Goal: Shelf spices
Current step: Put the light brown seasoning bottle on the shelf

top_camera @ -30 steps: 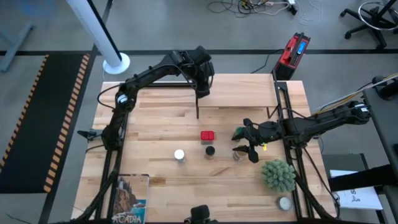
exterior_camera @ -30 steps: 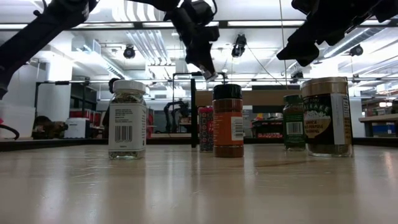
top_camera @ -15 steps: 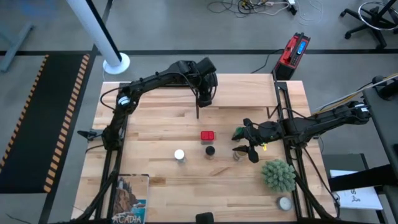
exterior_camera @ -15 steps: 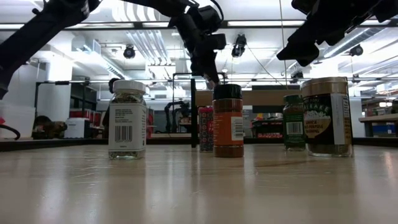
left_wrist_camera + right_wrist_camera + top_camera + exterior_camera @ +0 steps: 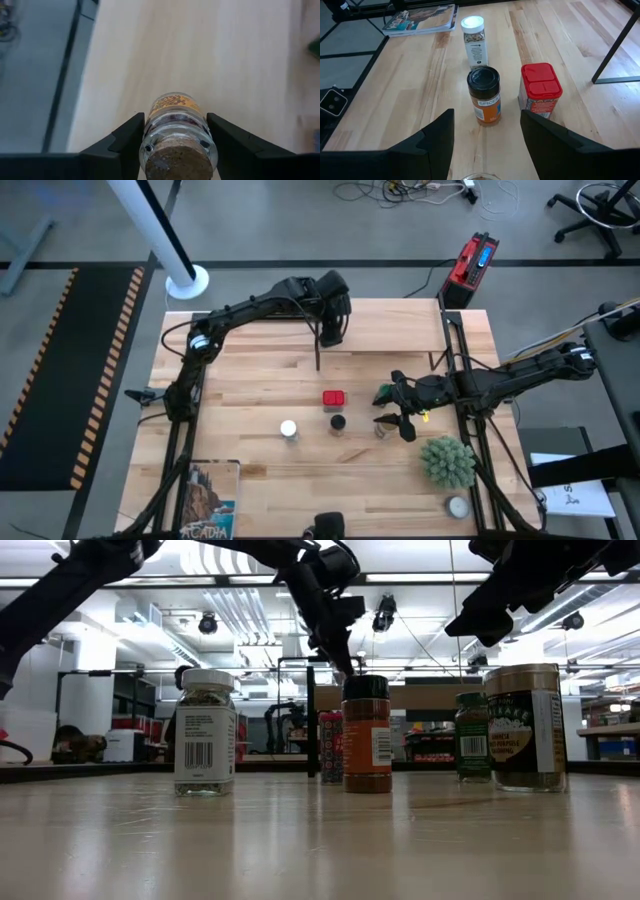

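Left gripper [image 5: 175, 145] clenched on clear cork-stoppered glass jar [image 5: 176, 134] over table's far side near dark-framed shelf [image 5: 318, 350], right gripper [image 5: 485, 130] spread wide above red square tin [image 5: 540, 90], black-lidded orange jar [image 5: 484, 95], white-lidded jar [image 5: 473, 41] mid-table.

Bright ceiling lights glare behind; left wrist picture looks softly blurred.

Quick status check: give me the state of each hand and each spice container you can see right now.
Left hand: shut on cork-topped jar, over the shelf.
Right hand: open, empty.
White-lid jar: upright, lidded.
Black-lid jar: upright, lidded.
Red tin: upright, closed.
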